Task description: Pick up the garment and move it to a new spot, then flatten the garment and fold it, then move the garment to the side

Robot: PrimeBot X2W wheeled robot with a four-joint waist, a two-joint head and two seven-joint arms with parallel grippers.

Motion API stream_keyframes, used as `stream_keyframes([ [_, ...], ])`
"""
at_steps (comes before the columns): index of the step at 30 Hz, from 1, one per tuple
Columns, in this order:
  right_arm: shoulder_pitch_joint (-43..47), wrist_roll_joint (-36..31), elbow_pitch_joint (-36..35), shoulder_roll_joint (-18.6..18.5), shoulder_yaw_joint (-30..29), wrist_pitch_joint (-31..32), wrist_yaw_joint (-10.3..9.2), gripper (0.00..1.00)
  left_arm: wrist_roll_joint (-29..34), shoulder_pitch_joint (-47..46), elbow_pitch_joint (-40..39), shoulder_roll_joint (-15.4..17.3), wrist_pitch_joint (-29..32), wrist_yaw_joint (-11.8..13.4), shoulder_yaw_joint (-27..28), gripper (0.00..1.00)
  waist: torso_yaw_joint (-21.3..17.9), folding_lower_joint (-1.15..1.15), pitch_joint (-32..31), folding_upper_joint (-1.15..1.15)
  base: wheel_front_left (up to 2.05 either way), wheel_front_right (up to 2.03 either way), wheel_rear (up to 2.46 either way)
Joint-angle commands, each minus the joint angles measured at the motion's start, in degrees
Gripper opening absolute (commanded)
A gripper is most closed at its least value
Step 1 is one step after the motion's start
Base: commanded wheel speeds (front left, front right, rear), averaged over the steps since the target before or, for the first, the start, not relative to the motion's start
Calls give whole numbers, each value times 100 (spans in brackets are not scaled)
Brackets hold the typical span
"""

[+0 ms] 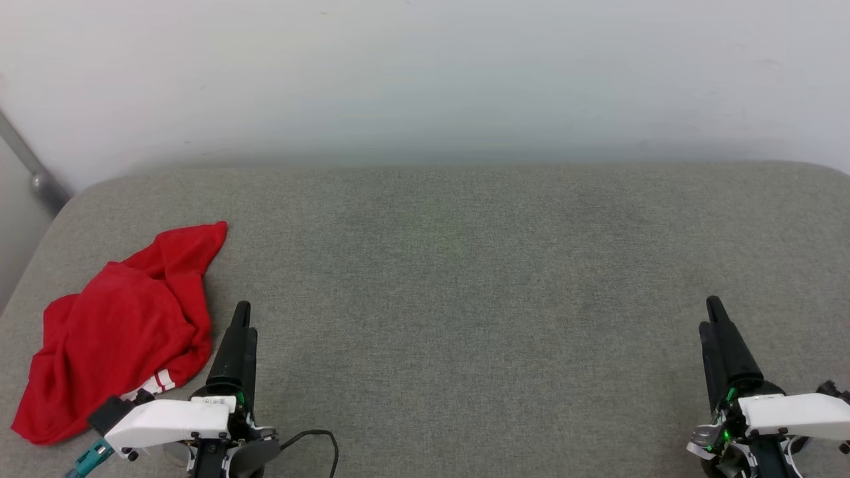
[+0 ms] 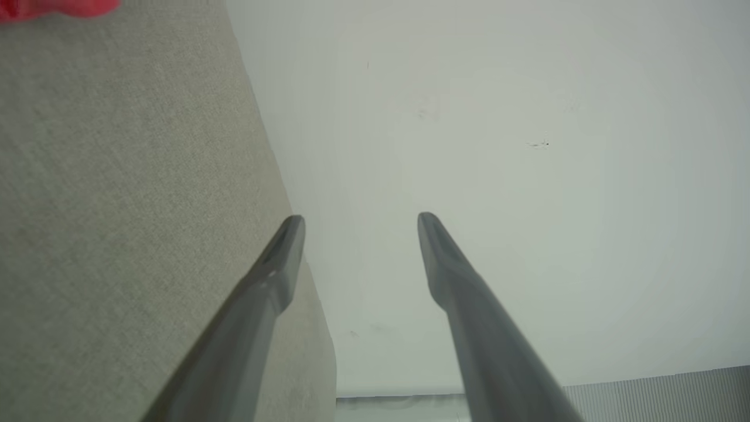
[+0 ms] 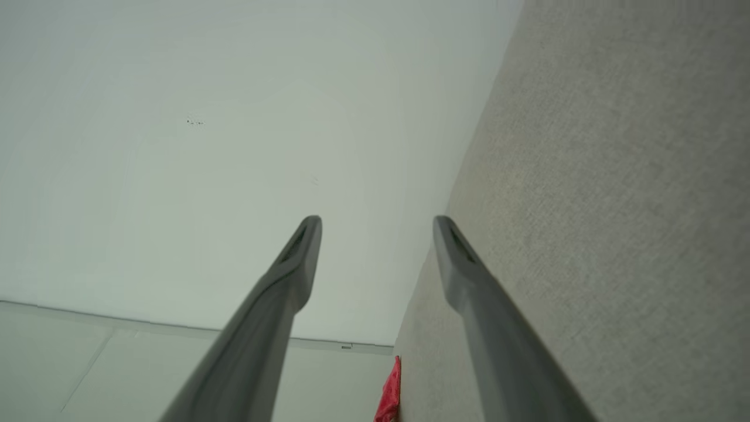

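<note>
The garment (image 1: pixel 123 332) lies crumpled in a red heap at the left end of the grey cushion, with a bit of red-and-white striped trim at its lower edge; its lettering is hidden in the folds. A sliver of the garment (image 2: pixel 55 8) shows at the top left of the left wrist view, and a red scrap of the garment (image 3: pixel 390 394) shows low in the right wrist view. My left gripper (image 1: pixel 242 315) stands open just right of the heap, holding nothing. Far off at the lower right, my right gripper (image 1: pixel 714 312) is open too and holds nothing.
The grey fabric cushion (image 1: pixel 465 299) stretches wide between the two grippers, with a pale wall (image 1: pixel 425 73) behind it. A metal bar (image 1: pixel 30 166) slants at the far left. A black cable (image 1: pixel 319 441) loops beside my left wrist.
</note>
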Motion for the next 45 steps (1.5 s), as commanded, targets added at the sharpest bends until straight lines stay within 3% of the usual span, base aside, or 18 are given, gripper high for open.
stream_keyframes([
  [1,-24,-255,-147,-48,29,-59,1,100,202,-129,-163,20,-65,-2,-54,100,0,0,-2,0,0,0,0],
  [19,74,-3464,-568,-30,41,-354,1,100,3048,-146,-467,39,-468,-2,-359,100,6,0,-10,0,0,0,0],
  [33,150,-4966,-759,-4,60,-311,2,100,4733,-142,-399,47,-736,45,-505,100,13,0,-9,0,0,0,0],
  [45,233,-6118,-912,5,26,-380,2,100,5749,-236,-191,142,-939,195,-667,100,23,0,-23,0,0,0,0],
])
